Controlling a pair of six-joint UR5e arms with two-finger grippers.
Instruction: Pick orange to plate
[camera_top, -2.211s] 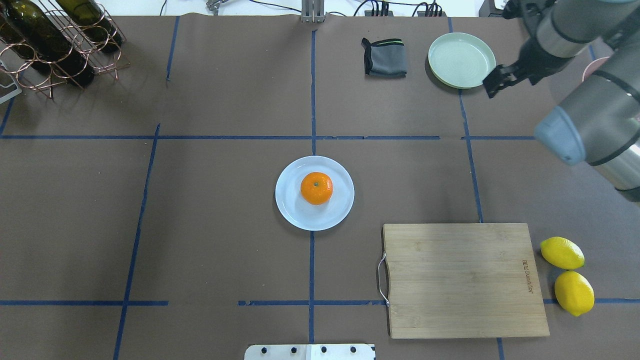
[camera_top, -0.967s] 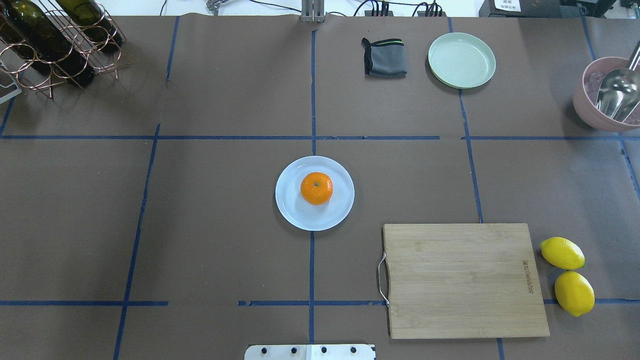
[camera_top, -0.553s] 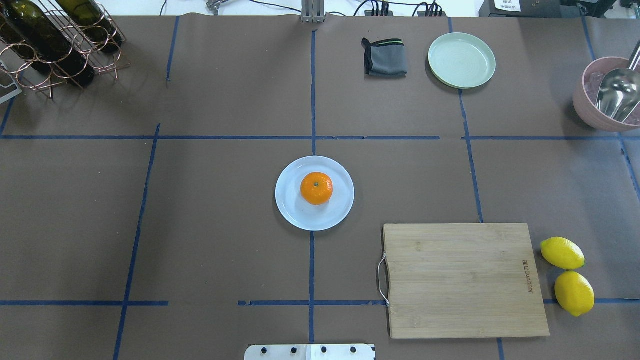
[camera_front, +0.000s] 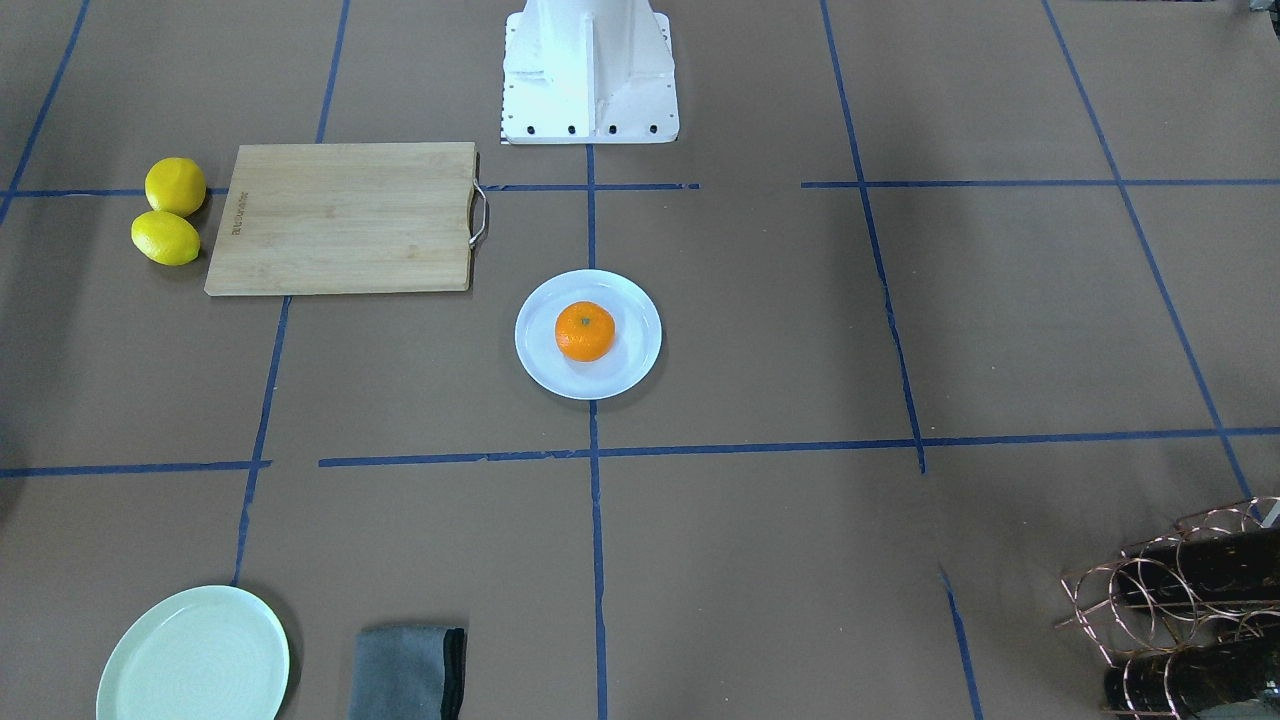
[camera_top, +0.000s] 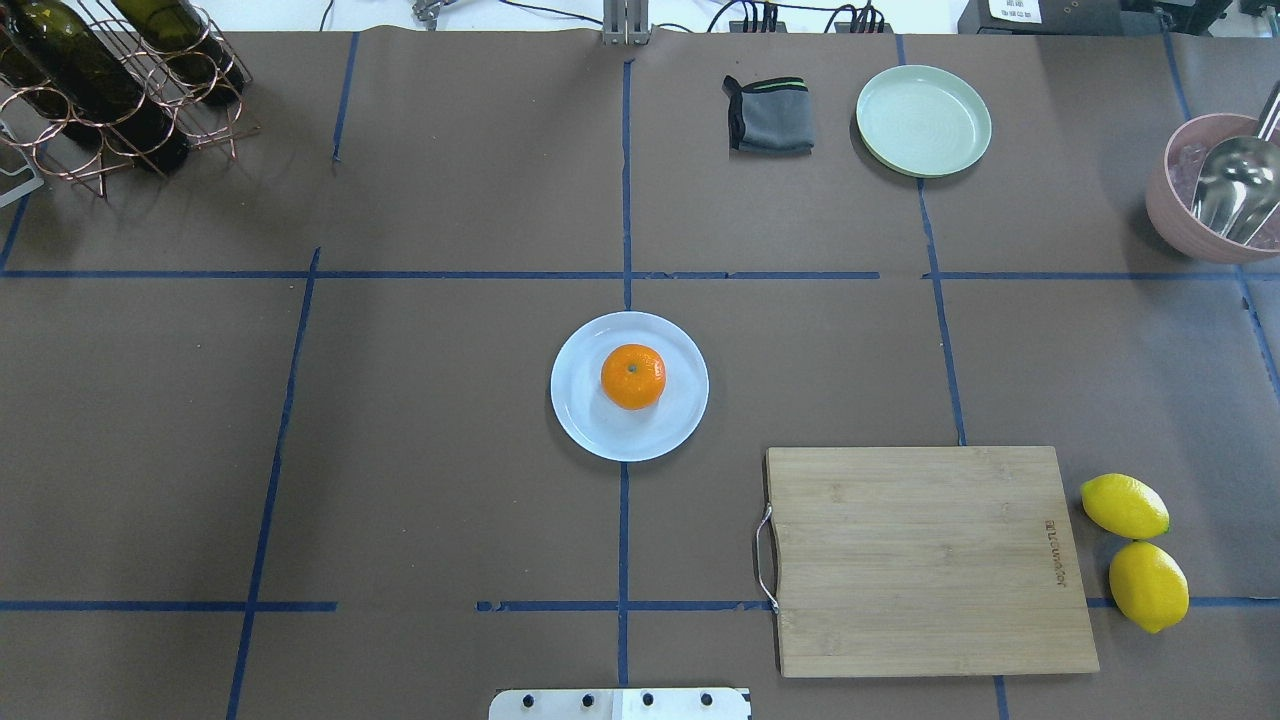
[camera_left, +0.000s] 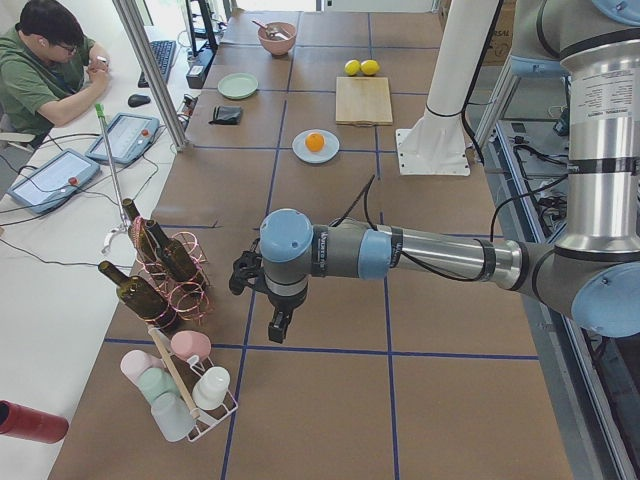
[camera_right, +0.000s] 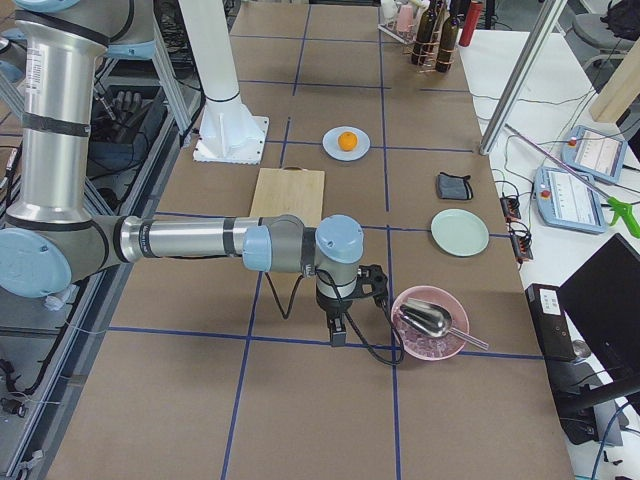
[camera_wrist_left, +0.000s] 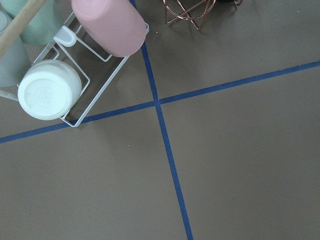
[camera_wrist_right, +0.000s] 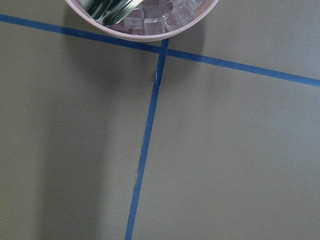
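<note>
- orange (camera_top: 633, 376) sat on the pale plate (camera_top: 590, 432) at centre frame in the overhead view, a bit above the plate's middle, stem dimple up
- left gripper (camera_left: 279, 323) showed only in the left side view, lower centre, pointing down over the table near the bottle rack (camera_left: 170, 265); couldn't tell how the jaws stood
- right gripper (camera_right: 338, 330) showed only in the right side view, centre, just left of the pink bowl (camera_right: 440, 350); same, couldn't tell
- both grippers were well apart from the orange
- cutting board (camera_top: 925, 560) lay lower right with two lemons (camera_top: 1124, 506) just right of it; mint plate (camera_top: 923, 120) and grey cloth (camera_top: 770, 115) were upper right
</note>
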